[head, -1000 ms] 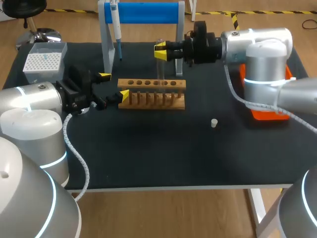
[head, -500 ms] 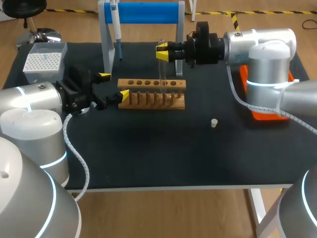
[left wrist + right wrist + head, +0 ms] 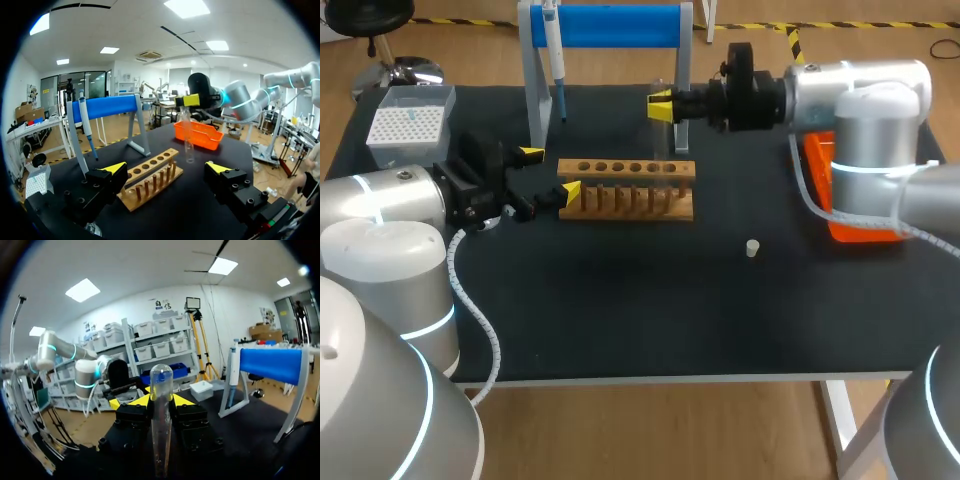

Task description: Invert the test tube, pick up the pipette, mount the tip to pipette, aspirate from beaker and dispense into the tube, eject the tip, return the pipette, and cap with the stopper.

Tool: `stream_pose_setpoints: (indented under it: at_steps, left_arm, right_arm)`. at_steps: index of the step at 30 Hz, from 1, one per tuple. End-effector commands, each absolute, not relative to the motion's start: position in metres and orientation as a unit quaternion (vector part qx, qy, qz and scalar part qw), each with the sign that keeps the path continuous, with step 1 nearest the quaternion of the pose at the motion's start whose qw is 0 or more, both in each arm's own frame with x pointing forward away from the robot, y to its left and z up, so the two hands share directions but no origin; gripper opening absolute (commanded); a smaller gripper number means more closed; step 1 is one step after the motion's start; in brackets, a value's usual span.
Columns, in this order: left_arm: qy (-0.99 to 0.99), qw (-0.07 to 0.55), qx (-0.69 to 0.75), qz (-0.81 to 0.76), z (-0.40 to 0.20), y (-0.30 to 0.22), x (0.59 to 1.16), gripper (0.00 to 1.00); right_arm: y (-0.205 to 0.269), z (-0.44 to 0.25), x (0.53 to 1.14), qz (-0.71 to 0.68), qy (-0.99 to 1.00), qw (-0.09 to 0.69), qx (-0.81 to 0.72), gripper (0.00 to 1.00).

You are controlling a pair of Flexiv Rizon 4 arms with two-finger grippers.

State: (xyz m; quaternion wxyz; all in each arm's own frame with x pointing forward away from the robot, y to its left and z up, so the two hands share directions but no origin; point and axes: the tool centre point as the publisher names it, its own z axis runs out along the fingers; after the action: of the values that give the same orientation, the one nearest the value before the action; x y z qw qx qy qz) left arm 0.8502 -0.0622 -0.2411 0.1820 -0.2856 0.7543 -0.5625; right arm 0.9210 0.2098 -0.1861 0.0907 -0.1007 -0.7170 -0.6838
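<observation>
One test tube (image 3: 161,432) pinched in right tool (image 3: 159,400), rounded end up, faint overhead

The wooden rack (image 3: 627,188) stands mid-table, with the left gripper (image 3: 550,172) spread open at its left end and the stand (image 3: 610,25) with its hanging pipette (image 3: 554,45) just behind. In front, open mat (image 3: 620,300) holds 1 stopper (image 3: 752,248). The orange tray (image 3: 860,228) flanks the right.

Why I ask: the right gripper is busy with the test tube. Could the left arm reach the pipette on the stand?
Probably yes: the left gripper is open and empty by the rack, and the pipette hangs on the stand beyond, nothing visibly between them.
</observation>
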Motion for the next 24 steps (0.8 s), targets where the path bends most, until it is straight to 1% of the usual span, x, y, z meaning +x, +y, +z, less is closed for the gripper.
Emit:
stream_pose_setpoints:
  at_steps: [1,10,17,24]
  left_arm:
    - [0.752,0.184,-0.285,-0.566,-0.244,-0.062,0.85,1.0]
    - [0.752,0.184,-0.285,-0.566,-0.244,-0.062,0.85,1.0]
    - [0.752,0.184,-0.285,-0.566,-0.244,-0.062,0.85,1.0]
    - [0.752,0.184,-0.285,-0.566,-0.244,-0.062,0.85,1.0]
  right_arm:
    - [0.197,-0.18,0.923,-0.668,-0.716,0.146,-0.142,0.0]
    - [0.183,-0.183,0.935,-0.648,-0.653,0.282,-0.274,0.0]
    - [0.182,-0.19,0.937,-0.62,-0.632,0.341,-0.316,0.0]
    - [0.185,-0.196,0.932,-0.579,-0.641,0.378,-0.333,0.0]
